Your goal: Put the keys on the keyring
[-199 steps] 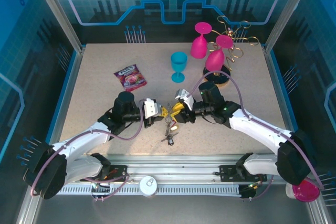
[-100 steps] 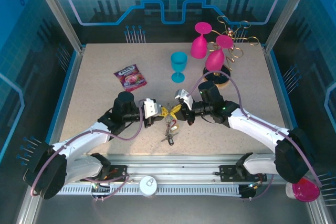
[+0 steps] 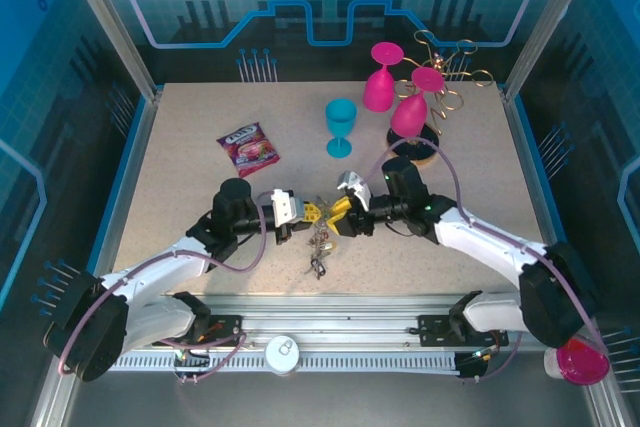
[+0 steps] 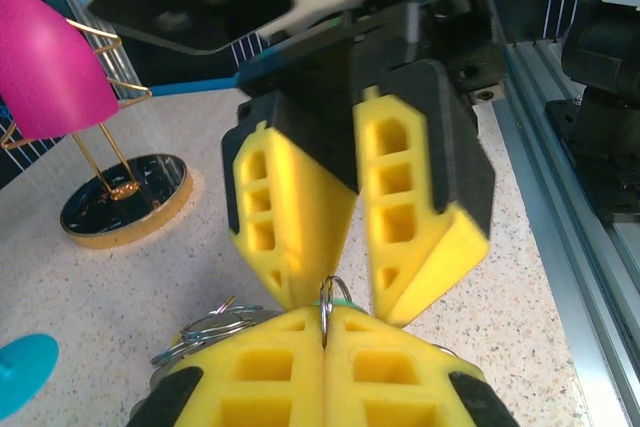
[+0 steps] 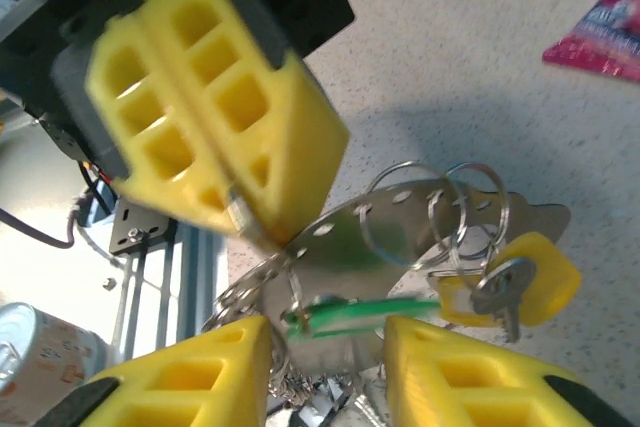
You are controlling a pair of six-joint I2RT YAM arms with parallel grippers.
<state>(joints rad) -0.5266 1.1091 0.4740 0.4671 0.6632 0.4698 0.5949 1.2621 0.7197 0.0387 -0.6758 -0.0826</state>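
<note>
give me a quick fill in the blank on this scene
The left fingers are ___ on the keyring. The right fingers stand ___. The key between the right fingers has a ___ head. The gold rack holds ___ pink goblets.
Missing: shut, open, green, two.
</note>
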